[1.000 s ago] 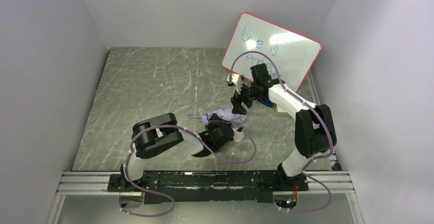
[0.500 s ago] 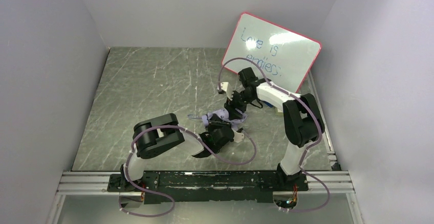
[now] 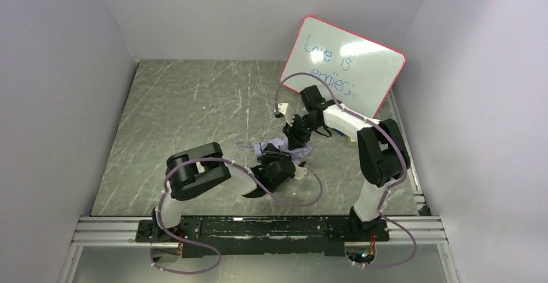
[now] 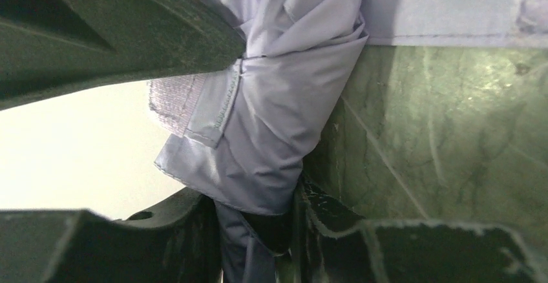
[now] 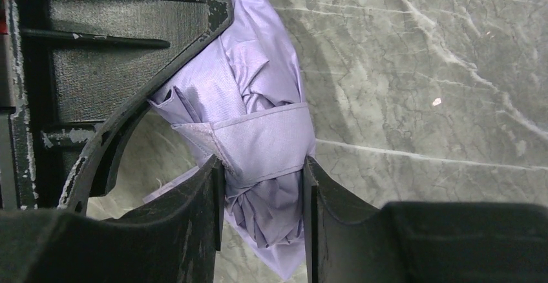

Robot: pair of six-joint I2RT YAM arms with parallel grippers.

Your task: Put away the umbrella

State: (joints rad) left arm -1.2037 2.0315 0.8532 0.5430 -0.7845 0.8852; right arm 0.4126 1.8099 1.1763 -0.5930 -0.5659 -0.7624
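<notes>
The left hand is partly closed, pinching the crumpled pale lavender fabric umbrella in the middle of the grey stone counter. The right hand has just come in and squeezed it too — both hands hold it, ready for folding.

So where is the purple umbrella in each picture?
Top view: the umbrella is a small bundle mid-table, nearer than the whiteboard.
Left wrist view: it fills the top middle.
Right wrist view: it runs top to bottom, left of centre.
Shared landmark: the green marbled table under it.
</notes>
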